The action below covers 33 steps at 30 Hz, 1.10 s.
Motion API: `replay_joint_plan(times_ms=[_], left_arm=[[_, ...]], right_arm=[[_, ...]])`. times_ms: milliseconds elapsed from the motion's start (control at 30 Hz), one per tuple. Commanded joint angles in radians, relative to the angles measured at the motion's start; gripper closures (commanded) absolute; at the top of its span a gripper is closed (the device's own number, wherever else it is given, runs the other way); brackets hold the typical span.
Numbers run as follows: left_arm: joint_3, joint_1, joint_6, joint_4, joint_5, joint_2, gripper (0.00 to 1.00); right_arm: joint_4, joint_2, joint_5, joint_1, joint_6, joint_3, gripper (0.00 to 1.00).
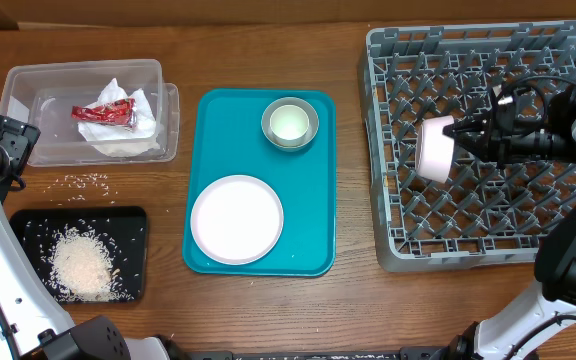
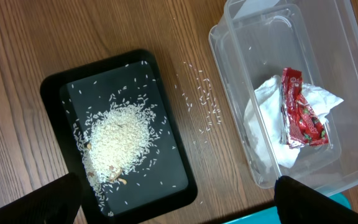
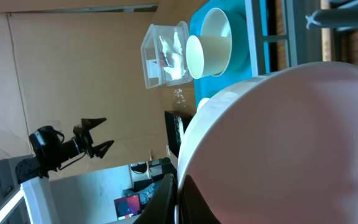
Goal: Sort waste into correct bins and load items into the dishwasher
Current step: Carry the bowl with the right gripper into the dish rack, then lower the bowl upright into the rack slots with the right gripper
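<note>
The dish rack stands at the right of the counter. Above it, my right end effector is clenched on the small white bowl. The teal tray carries the white plate and the grey bowl. My left end effector is released, near the black tray holding rice.

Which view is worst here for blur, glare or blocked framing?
Overhead: even light, sharp, only soft shadows. Left wrist: sharp on the rice, with mild highlights along the clear tub rim. Right wrist: worst. The white bowl sits so close that it fills about a third of the frame, soft-focused with a pinkish cast, and the background is tilted sideways.
</note>
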Motion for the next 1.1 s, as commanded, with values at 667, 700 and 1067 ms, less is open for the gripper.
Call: replay_joint_plan(times_ms=[667, 700, 1067], left_arm=[[-0.005, 0.005, 0.014, -0.001, -0.014, 0.006, 0.00], [-0.005, 0.005, 0.014, -0.001, -0.014, 0.006, 0.00], [-0.005, 0.005, 0.014, -0.001, -0.014, 0.006, 0.00]], right_arm=[[0.011, -0.003, -0.009, 0.039, 0.008, -0.006, 0.96], [0.014, -0.003, -0.008, 0.039, 0.008, -0.006, 0.96], [0.043, -0.003, 0.050, 0.042, 0.034, -0.058, 0.96]])
